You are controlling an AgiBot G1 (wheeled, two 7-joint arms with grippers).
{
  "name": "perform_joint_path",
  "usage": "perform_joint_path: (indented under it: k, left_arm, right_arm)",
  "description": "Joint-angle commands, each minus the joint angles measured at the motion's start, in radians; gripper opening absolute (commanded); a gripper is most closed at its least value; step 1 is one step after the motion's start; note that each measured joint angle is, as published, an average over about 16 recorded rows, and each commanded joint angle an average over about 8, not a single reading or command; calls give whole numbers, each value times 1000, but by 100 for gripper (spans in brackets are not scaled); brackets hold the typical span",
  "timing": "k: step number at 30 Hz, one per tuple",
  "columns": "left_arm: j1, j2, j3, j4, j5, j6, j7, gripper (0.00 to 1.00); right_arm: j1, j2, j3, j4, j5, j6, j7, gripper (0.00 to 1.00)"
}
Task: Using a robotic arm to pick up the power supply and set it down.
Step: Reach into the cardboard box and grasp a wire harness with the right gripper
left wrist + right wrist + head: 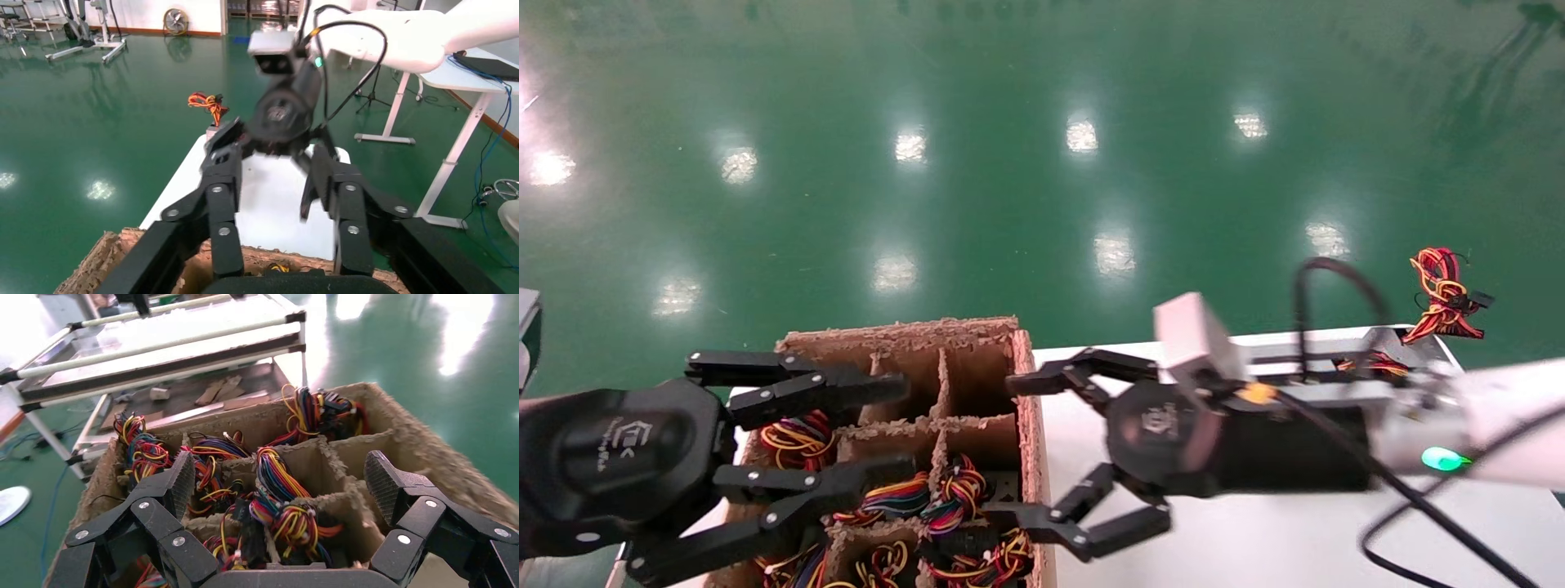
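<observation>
From the head view, my right tool (pixel 1050 457) hangs spread wide and empty at the edge of the cardboard box (pixel 1030 392), on its white arm (pixel 1508 425). The left tool (pixel 862 425) is also spread, over the box's near cells. A power supply (pixel 1336 363) lies behind the right wrist on the white tabletop (pixel 1254 539), its grey metal mostly hidden, wires (pixel 1442 298) sticking up. My worry: loose wire loops could snag a finger, and the two tools sit near enough to clash.

From the left wrist, its fingers (pixel 220 202) frame the right tool (pixel 275 165) facing me above the tabletop.

From the right wrist, ribbed pads (pixel 382 487) straddle ragged, crumbly dividers (pixel 318 462) packed with glossy striped wire bundles (pixel 281 496); whatever lies under them is buried, so a grab may catch only wire.
</observation>
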Motion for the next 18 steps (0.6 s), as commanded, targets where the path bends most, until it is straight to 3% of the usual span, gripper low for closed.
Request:
perform_joint_path:
  k: [1, 18]
  left_arm:
    - [0, 0, 0, 0, 0, 0, 0, 0]
    - [0, 0, 0, 0, 0, 0, 0, 0]
  right_arm:
    - [37, -48, -24, -68, -28, -17, -19, 100]
    - [236, -320, -234, -450, -129, -39, -187, 100]
